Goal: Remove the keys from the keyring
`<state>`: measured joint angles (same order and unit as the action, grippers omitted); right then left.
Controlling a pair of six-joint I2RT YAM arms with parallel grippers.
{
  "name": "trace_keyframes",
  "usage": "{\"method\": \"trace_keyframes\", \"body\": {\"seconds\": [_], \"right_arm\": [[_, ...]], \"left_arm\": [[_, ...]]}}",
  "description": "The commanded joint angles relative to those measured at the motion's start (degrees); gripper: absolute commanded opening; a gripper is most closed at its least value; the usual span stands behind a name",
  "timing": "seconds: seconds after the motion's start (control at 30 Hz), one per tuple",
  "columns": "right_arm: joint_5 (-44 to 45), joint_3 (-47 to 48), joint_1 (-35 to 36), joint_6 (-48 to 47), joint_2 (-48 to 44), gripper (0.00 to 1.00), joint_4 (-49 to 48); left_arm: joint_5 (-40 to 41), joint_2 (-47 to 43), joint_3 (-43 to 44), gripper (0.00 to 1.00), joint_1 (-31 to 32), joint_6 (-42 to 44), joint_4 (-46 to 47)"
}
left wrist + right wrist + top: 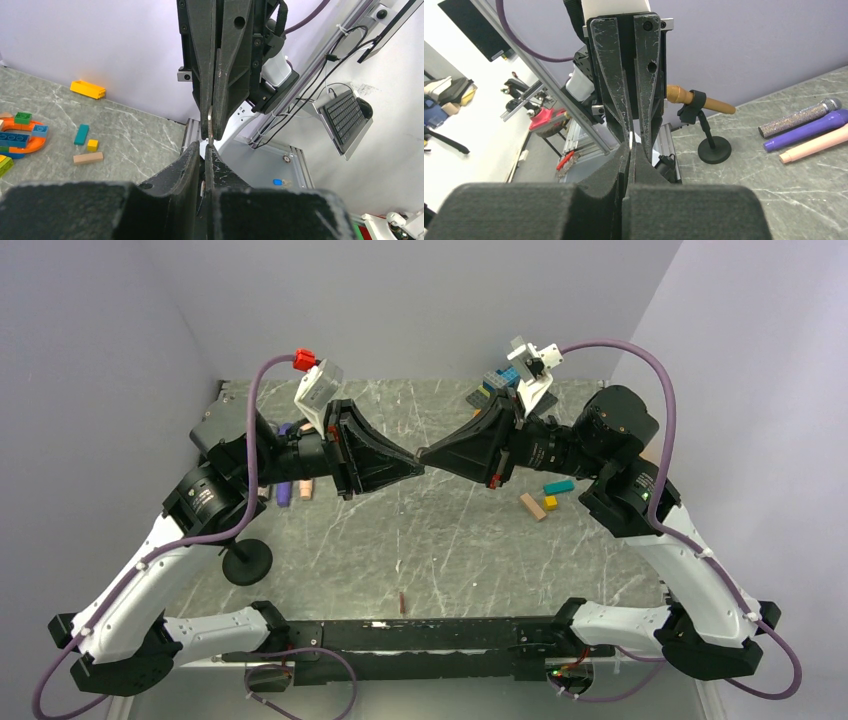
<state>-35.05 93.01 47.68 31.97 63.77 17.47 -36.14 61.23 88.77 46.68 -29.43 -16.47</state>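
My two grippers meet tip to tip in the air over the middle of the table. The left gripper (417,467) (205,150) is slightly open around something thin and pale deep between its jaws, which looks like the keyring's thin ring. The right gripper (425,454) (630,151) is shut on a thin silver-grey metal strip, the key (210,123), seen edge-on and reaching down to the left fingertips. It shows as a pale sliver in the right wrist view (630,139). A tiny thin red piece (402,602) lies on the table near the front edge. I cannot tell if it is the red tag.
A black microphone stand (246,562) (714,150) stands front left. Purple, glitter and pink microphones (809,127) lie at the left. Loose toy blocks (547,498) (88,158) lie at the right. A brick pile (497,386) and an orange toy piece (25,145) sit at the back right.
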Motion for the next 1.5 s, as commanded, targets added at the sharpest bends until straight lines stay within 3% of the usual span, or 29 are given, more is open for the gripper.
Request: {"method": "trace_keyframes", "body": {"seconds": [0.0,0.27,0.47,0.57,1.0,1.27,1.47], "right_arm": [[-0.95,0.57,0.09,0.19,-0.74,0.00,-0.43],[-0.66,0.13,0.18,-0.10,-0.80,0.00,0.63],[-0.99,-0.50,0.14,-0.11,-0.98,0.00,1.41],[-0.84,-0.62,0.13,-0.31,-1.03,0.00,1.51],[-1.69,-0.90,0.17,0.13,-1.28,0.00,0.59],[-3.61,-1.08,0.15,0.72,-1.43,0.00,-0.37],[-3.80,-1.17,0.17,1.07,-1.30,0.00,-1.06]], "left_arm": [[-0.75,-0.67,1.36,0.15,-0.43,-0.44,4.80],[-0.35,-1.58,0.45,0.17,-0.61,-0.27,4.46],[-0.42,-2.40,-0.70,0.38,-0.70,-0.62,5.20],[-0.58,-2.43,-0.55,0.42,-0.72,-0.58,5.31],[0.32,-2.46,-0.92,0.44,-0.73,-0.23,4.62],[3.12,-2.76,-0.26,0.57,-1.48,-0.39,4.91],[0.91,-2.05,-0.47,0.57,-1.91,-1.32,5.86]]}}
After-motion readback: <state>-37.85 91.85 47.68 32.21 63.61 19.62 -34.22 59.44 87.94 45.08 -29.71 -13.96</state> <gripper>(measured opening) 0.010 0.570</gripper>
